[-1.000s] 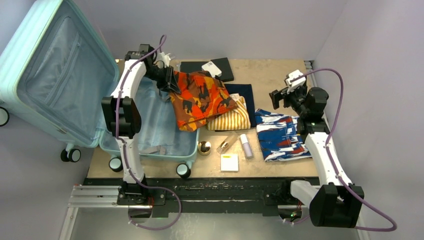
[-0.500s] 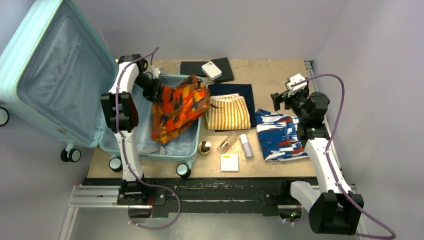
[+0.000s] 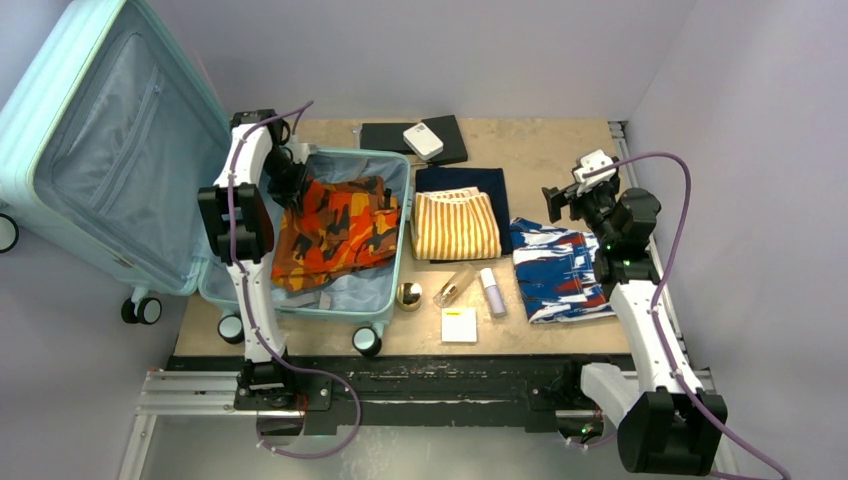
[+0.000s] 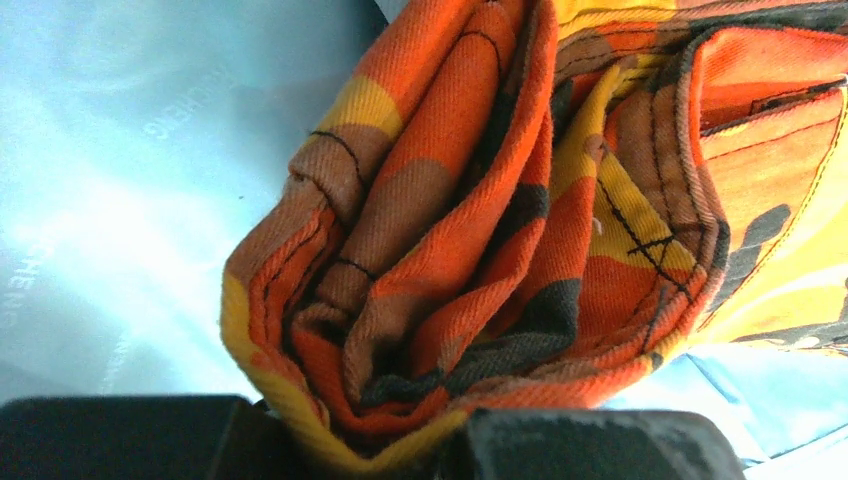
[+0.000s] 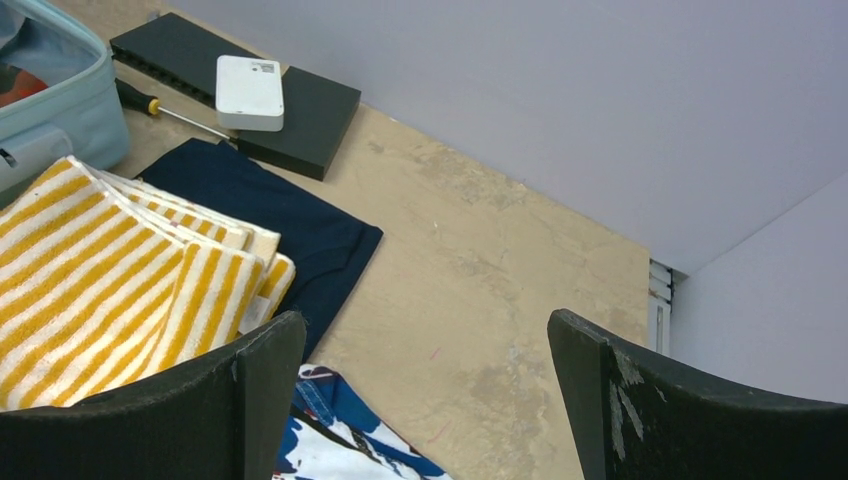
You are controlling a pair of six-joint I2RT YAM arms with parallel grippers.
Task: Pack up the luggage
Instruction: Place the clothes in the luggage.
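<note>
The luggage (image 3: 100,150) lies open at the left, its lid propped up and its mint base (image 3: 398,262) on the table. An orange, black and yellow patterned garment (image 3: 335,230) lies spread inside the base. My left gripper (image 3: 290,185) is at the garment's far-left corner, shut on a bunched fold of it. In the left wrist view that fold (image 4: 520,230) fills the frame, pinched in my left gripper (image 4: 400,440), with pale lining (image 4: 120,150) behind. My right gripper (image 3: 560,200) hovers open and empty over the table's right side; in its wrist view it (image 5: 425,400) frames bare tabletop.
On the table lie a yellow-striped towel (image 3: 456,225) on a navy cloth (image 3: 480,182), a blue-and-white garment (image 3: 558,270), and a black case (image 3: 390,135) bearing a white device (image 3: 423,140). Nearer are a gold ball (image 3: 408,295), a glass bottle (image 3: 452,288), a white tube (image 3: 491,292) and a small box (image 3: 459,325).
My left gripper has carried the orange garment leftward and down from over the table into the luggage base, where it now lies spread. The right arm has barely moved.
</note>
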